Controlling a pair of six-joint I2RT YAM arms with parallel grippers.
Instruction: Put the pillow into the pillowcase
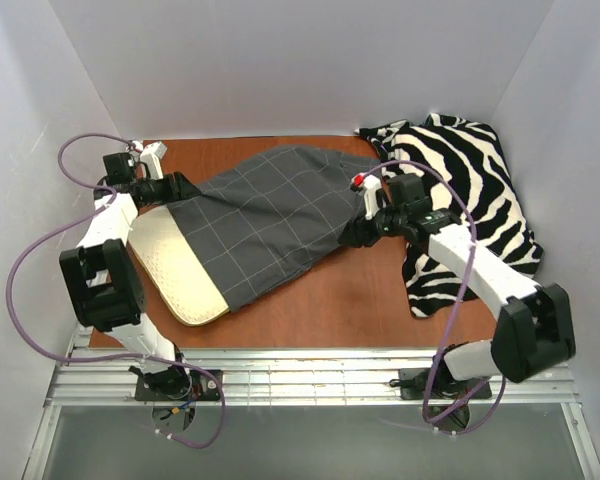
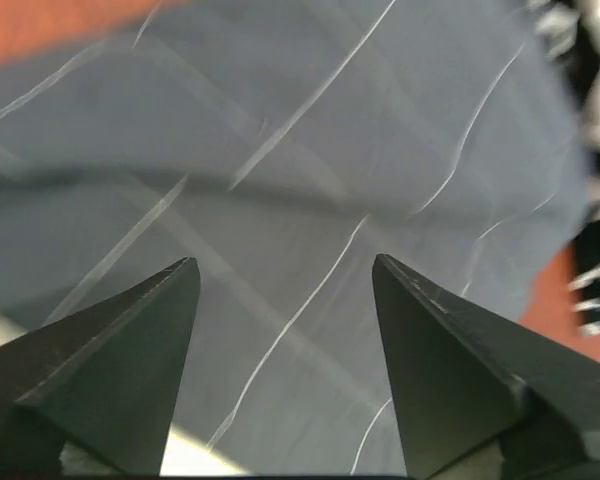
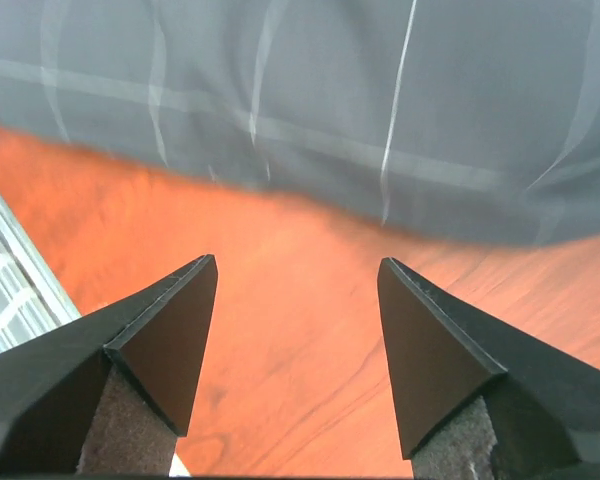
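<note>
The dark grey pillowcase (image 1: 270, 215) with thin light grid lines lies across the middle of the table and covers most of the cream-white pillow (image 1: 175, 265), whose near left end sticks out. My left gripper (image 1: 187, 188) is open at the pillowcase's far left edge; in the left wrist view its jaws (image 2: 285, 265) stand apart over the grey cloth (image 2: 310, 150), with a sliver of pillow (image 2: 195, 460) below. My right gripper (image 1: 352, 232) is open and empty beside the pillowcase's right edge; its jaws (image 3: 297, 265) hang over bare wood, the grey cloth (image 3: 310, 100) just ahead.
A black-and-white zebra-striped fabric (image 1: 470, 200) lies at the back right, partly under my right arm. The table (image 1: 350, 300) is reddish-brown wood, walled in white on three sides. A metal rail (image 1: 310, 375) runs along the near edge.
</note>
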